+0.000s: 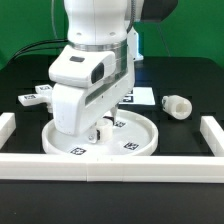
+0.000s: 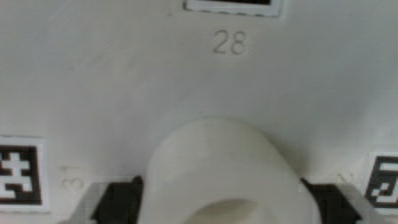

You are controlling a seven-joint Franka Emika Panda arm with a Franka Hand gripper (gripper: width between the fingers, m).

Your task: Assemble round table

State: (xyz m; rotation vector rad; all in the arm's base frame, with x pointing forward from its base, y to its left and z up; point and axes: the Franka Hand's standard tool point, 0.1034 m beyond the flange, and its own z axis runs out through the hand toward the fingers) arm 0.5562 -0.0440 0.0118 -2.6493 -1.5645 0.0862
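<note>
End effector [image 1: 100, 128] low over the round disc [image 1: 142, 136] on the black counter [image 1: 172, 84].
Its fingers [image 2: 121, 198] flank a white stub [image 2: 221, 165] at the disc's middle; clamped or loose, I cannot tell. Leg [image 1: 178, 105] lies apart, white rails [image 1: 110, 166] in front, green wall [image 1: 205, 35] behind.

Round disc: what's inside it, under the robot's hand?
A white rounded piece between the fingers of the gripper, with square tags around. The arm hides much of the disc.

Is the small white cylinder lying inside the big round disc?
Yes, between the gripper's fingers; the leg lies on the black table, apart from the disc, toward the exterior view's right.
</note>
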